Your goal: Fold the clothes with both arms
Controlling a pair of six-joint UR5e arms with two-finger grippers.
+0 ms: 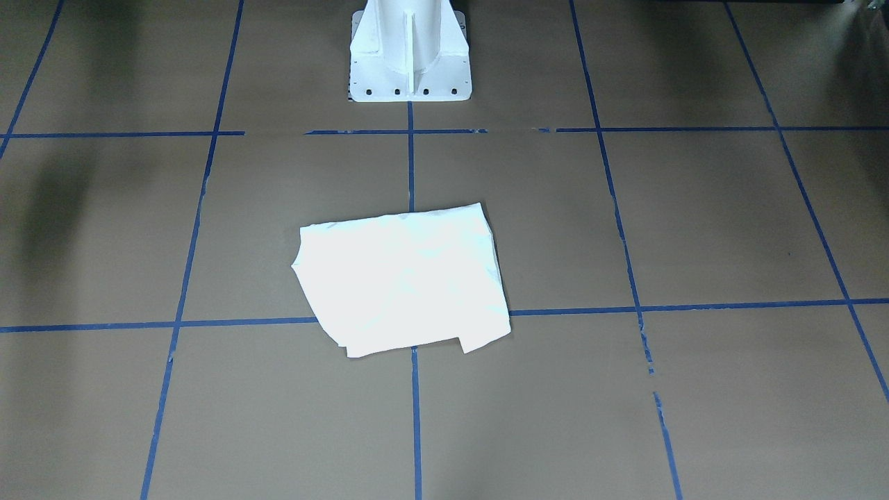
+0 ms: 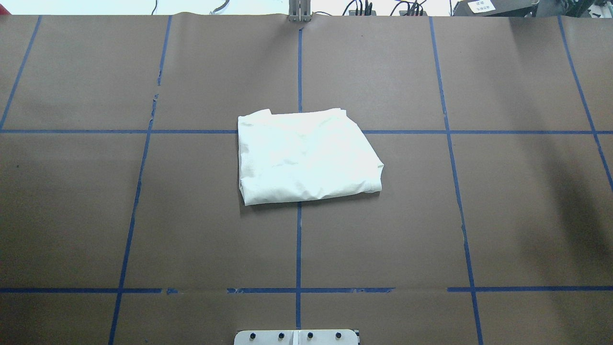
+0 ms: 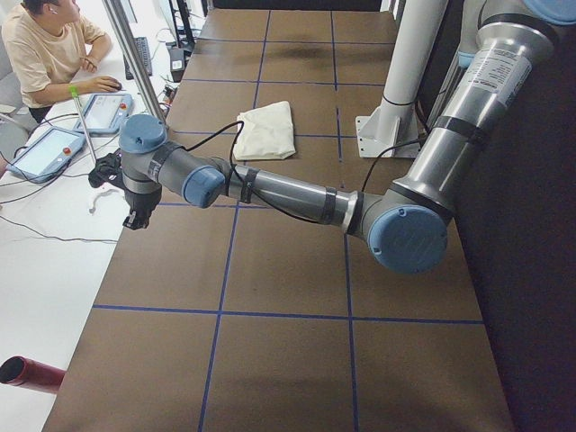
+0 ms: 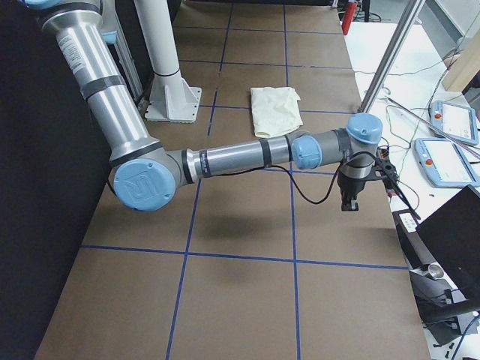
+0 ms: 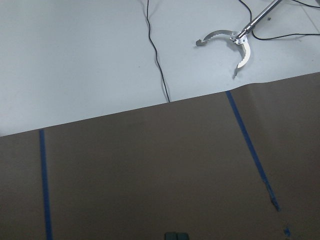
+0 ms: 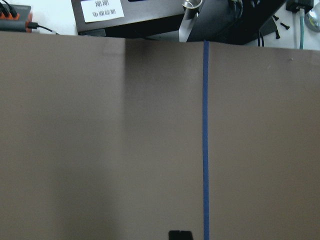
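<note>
My left gripper [image 3: 134,220] and right gripper [image 4: 349,202] hang near the table's [image 2: 96,215] far edge, touching nothing. Both my jaws are shut. The folded T-shirt [image 2: 306,155] lies mid-table, well apart from these 2.

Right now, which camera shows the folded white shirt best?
The overhead exterior view: the shirt lies whole and centred, its creases readable. The front-facing view shows it whole too, but glared white. Both side views show it small and far. The wrist cameras miss it.
</note>
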